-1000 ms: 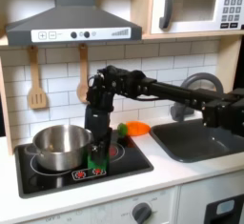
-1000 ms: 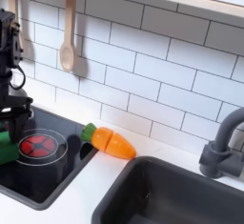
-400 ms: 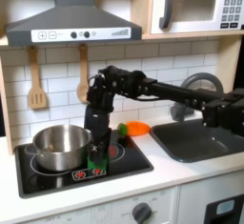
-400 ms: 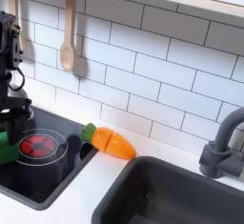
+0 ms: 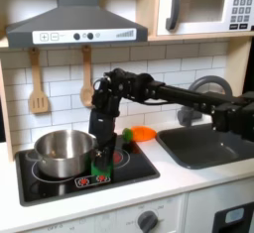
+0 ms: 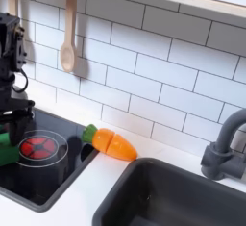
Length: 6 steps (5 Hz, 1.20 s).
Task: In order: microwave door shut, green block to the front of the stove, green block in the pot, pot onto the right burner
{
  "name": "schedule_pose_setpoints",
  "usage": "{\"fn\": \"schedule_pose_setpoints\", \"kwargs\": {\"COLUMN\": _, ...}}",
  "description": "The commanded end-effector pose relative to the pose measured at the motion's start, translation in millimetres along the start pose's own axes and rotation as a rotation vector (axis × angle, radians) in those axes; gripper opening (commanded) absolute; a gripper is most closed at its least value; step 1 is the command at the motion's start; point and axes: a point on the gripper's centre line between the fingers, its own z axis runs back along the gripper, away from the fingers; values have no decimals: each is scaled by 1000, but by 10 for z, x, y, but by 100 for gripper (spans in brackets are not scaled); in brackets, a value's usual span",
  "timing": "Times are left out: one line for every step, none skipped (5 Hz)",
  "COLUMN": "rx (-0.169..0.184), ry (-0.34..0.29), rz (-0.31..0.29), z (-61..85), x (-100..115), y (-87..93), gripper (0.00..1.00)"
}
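**Green Block Resting at the Stove's Front Edge**

The gripper (image 5: pixel 100 161) stood nose-down over the near part of the stove (image 5: pixel 60 187), its fingers open around the green block (image 5: pixel 98 164) just right of the pot in the first exterior view. In the second exterior view the gripper (image 6: pixel 12 134) appeared at the left edge, the green block (image 6: pixel 8 149) showing beneath it, on the black glass beside the red rings of the right burner (image 6: pixel 40 147).

The near placement fitted the step of bringing the block to the front of the stove; the vertical approach kept the arm clear of the pot's rim.

The pot (image 5: pixel 65 152) sat on the left-hand ring in the first exterior view, open and apparently without anything inside, close beside the gripper. That nearness would make the lift into it short, though the rim would need clearing first.

The right burner (image 5: pixel 119 157) lay just beyond the gripper, partly hidden by it, with no pot on it, as the last step required.

Above, the microwave door (image 5: pixel 198 7) looked flush with its cabinet, so that step seemed done.

An orange toy vegetable (image 6: pixel 113 144) lay on the worktop (image 5: pixel 198 182) right of the stove, out of the path.
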Motion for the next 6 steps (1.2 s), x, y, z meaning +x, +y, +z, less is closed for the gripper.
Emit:
{"fn": "schedule_pose_setpoints", "kwargs": {"rx": 10, "ry": 5, "rz": 17, "z": -24, "x": -12, "y": -31, "gripper": 100}}
{"fn": "schedule_pose_setpoints", "kwargs": {"rx": 17, "ry": 20, "rz": -2, "z": -65, "x": -76, "y": -102, "gripper": 100}}
{"fn": "schedule_pose_setpoints", "kwargs": {"rx": 47, "ry": 56, "rz": -5, "z": -205, "x": -98, "y": -102, "gripper": 100}}
{"fn": "schedule_pose_setpoints", "kwargs": {"rx": 46, "ry": 54, "rz": -1, "z": -199, "x": -85, "y": -98, "gripper": 100}}
{"fn": "schedule_pose_setpoints", "kwargs": {"rx": 39, "ry": 56, "rz": 10, "z": -200, "x": -70, "y": -86, "gripper": 100}}
{"fn": "schedule_pose_setpoints", "kwargs": {"rx": 44, "ry": 33, "rz": 5, "z": -194, "x": -41, "y": -106, "gripper": 94}}
